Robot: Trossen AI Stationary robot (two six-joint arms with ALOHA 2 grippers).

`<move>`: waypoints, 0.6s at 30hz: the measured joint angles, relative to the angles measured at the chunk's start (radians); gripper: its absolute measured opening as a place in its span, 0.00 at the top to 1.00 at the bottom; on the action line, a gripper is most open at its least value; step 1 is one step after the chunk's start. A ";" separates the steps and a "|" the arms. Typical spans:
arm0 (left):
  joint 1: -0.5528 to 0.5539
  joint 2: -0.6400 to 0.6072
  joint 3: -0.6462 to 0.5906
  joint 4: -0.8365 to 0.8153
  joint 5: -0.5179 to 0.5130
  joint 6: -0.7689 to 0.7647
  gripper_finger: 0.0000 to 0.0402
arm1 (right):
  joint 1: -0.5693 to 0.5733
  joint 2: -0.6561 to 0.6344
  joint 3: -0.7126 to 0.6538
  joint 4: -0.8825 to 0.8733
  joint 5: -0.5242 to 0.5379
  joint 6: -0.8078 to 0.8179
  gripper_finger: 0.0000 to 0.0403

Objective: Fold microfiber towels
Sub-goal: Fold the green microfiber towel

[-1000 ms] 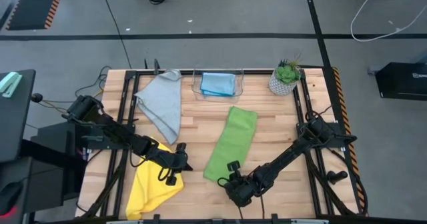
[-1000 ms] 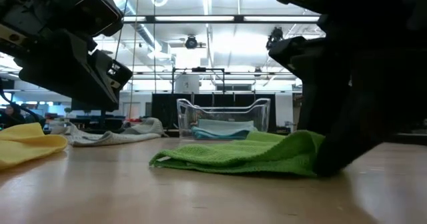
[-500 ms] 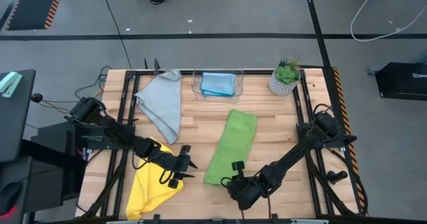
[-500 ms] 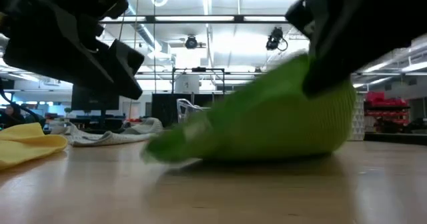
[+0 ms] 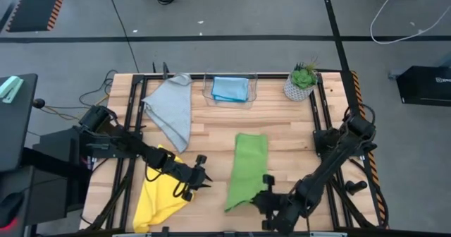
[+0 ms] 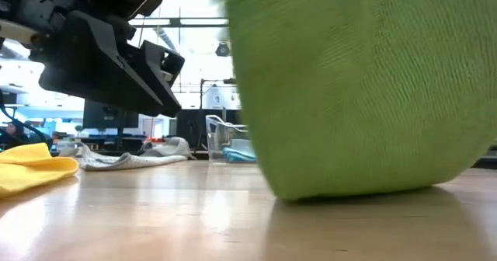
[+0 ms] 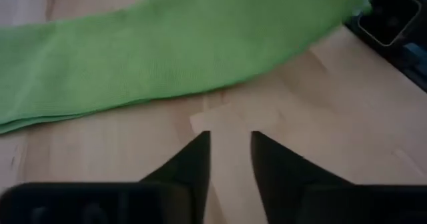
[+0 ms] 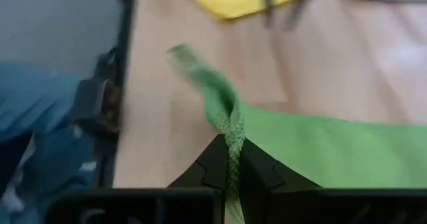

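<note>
Green towel (image 5: 246,168), seemingly looped pile, bunches in right claw (image 8: 230,159).

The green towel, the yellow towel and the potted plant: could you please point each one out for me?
green towel (image 5: 248,163), high view, middle of the flat part.
yellow towel (image 5: 156,195), high view, centre of the cloth.
potted plant (image 5: 301,82), high view, leaves above its pot.

My arms (image 5: 134,149) were matte black, jointed links. Each ended in two tapered dark fingers (image 7: 193,164). Black cables trailed alongside.
</note>
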 joint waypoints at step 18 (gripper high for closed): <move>-0.050 -0.006 0.000 0.015 -0.167 -0.159 0.98 | -0.250 -0.141 -0.091 -0.416 0.046 0.276 0.94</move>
